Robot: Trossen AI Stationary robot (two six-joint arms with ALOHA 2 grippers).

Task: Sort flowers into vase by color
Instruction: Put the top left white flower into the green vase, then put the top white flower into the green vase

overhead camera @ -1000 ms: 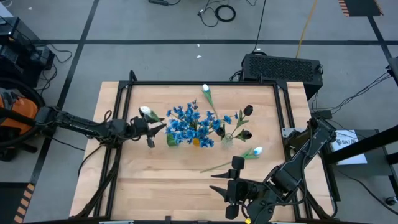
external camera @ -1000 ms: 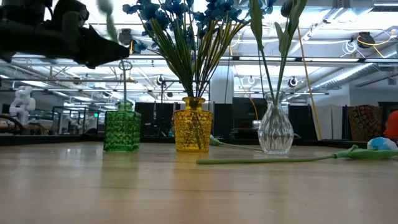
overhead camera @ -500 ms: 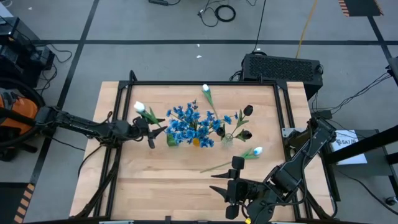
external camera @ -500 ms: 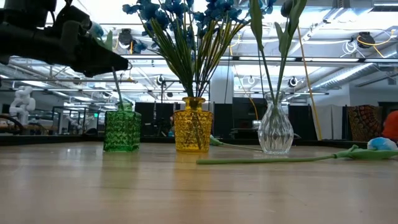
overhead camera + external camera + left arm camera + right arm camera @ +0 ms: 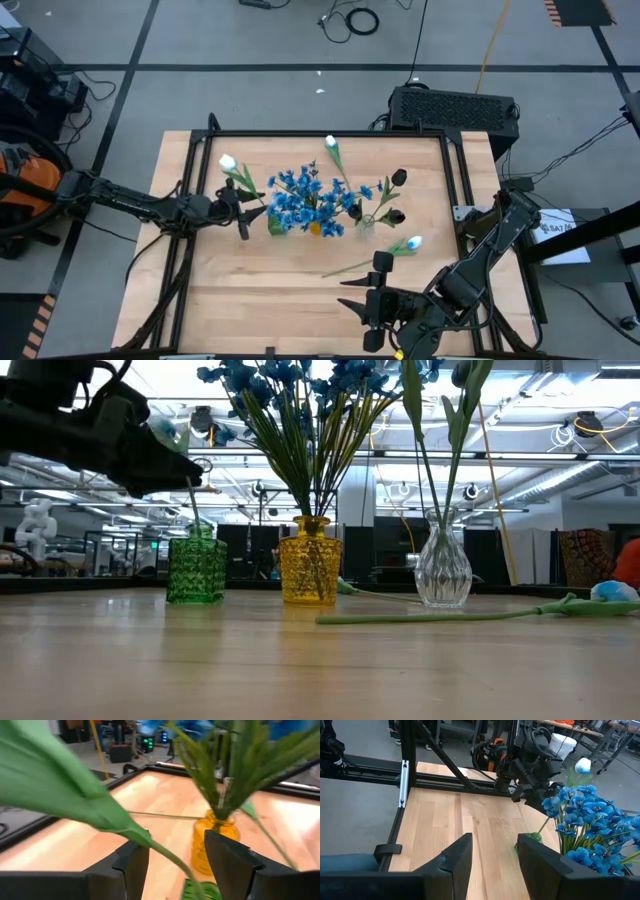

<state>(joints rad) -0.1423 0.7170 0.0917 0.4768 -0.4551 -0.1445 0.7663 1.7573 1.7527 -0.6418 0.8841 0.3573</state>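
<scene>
My left gripper point(image 5: 243, 217) hovers over the green vase point(image 5: 197, 568), and its fingers are open in the left wrist view point(image 5: 177, 865). A white tulip point(image 5: 228, 162) stands with its stem's lower end in that vase. It leans toward the table's far-left, and its stem point(image 5: 167, 855) runs between my open fingers. Blue flowers point(image 5: 305, 198) fill the yellow vase point(image 5: 310, 572). Dark buds point(image 5: 398, 178) stand in the clear vase point(image 5: 443, 575). My right gripper point(image 5: 375, 300) waits open near the table's near edge. My left gripper has the tulip's stem point(image 5: 150, 842) passing close by the inner side of one finger point(image 5: 135, 865), above the green vase. I cannot tell whether the finger touches it. The fingers come level from the table's left, across the stem.
A second white tulip point(image 5: 385, 255) lies flat on the table to the near right, its bud point(image 5: 610, 592) at the right. A third one point(image 5: 332, 148) lies behind the vases. The three vases stand in a row mid-table. A black frame point(image 5: 200, 160) borders the table.
The tulip in the green vase has swung a little as it leans, its bud moving toward the table's far-left while its stem's foot stays in the vase. My left gripper has dipped lower toward the green vase.
</scene>
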